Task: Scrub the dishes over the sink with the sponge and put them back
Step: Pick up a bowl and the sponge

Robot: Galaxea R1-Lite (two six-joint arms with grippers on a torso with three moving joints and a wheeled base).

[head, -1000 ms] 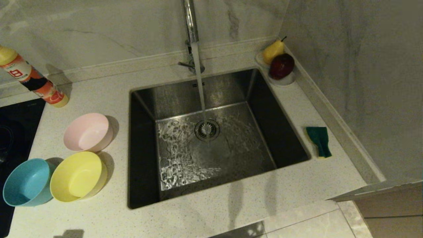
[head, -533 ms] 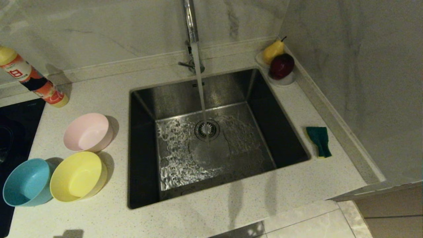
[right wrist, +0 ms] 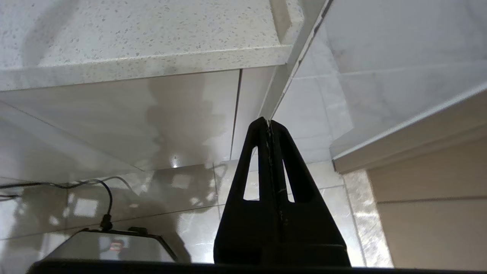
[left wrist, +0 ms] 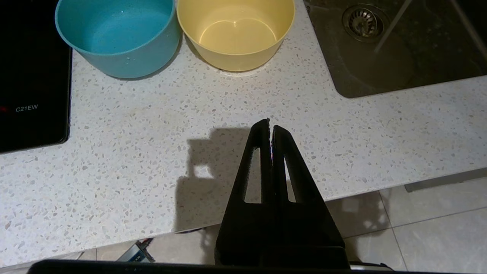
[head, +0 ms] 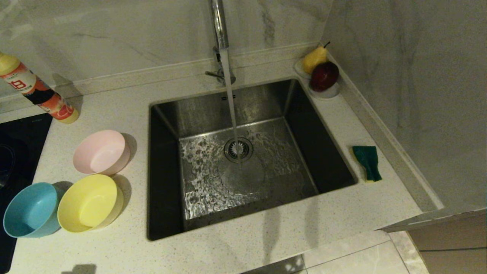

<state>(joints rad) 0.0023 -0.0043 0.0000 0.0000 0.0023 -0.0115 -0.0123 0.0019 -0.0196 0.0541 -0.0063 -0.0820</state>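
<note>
From the head view, the sink (head: 167, 114) sits in the middle of the speckled counter (head: 274, 232), and water runs from the faucet (head: 219, 26) straight down onto the drain (head: 238, 149). Left of the basin stand three bowls: the pink bowl (head: 101, 151) farthest back, the yellow bowl (head: 90, 203) in front of it, and the blue bowl (head: 31, 209) touching the yellow one on its left, right at the edge of the black cooktop (head: 19, 133). A strip of bare counter lies between the bowls and the sink's left rim. The sponge (head: 367, 162) lies green side up on the narrow band of counter right of the sink, between the rim and the raised edge by the wall. In the back right corner a small white dish (head: 327, 92) holds a pear (head: 314, 58) and a dark red apple (head: 324, 76). A bottle (head: 36, 89) stands at the back left. Neither arm shows here.

In the left wrist view, the left gripper (left wrist: 270, 123) hangs over the front edge of the counter, fingers pressed together and holding nothing, with open counter between it and the yellow and blue bowls.

In the right wrist view, the right gripper (right wrist: 268, 122) sits below the counter's front right corner, near the wall, fingers closed and empty, floor tiles (right wrist: 182, 213) beneath.
</note>
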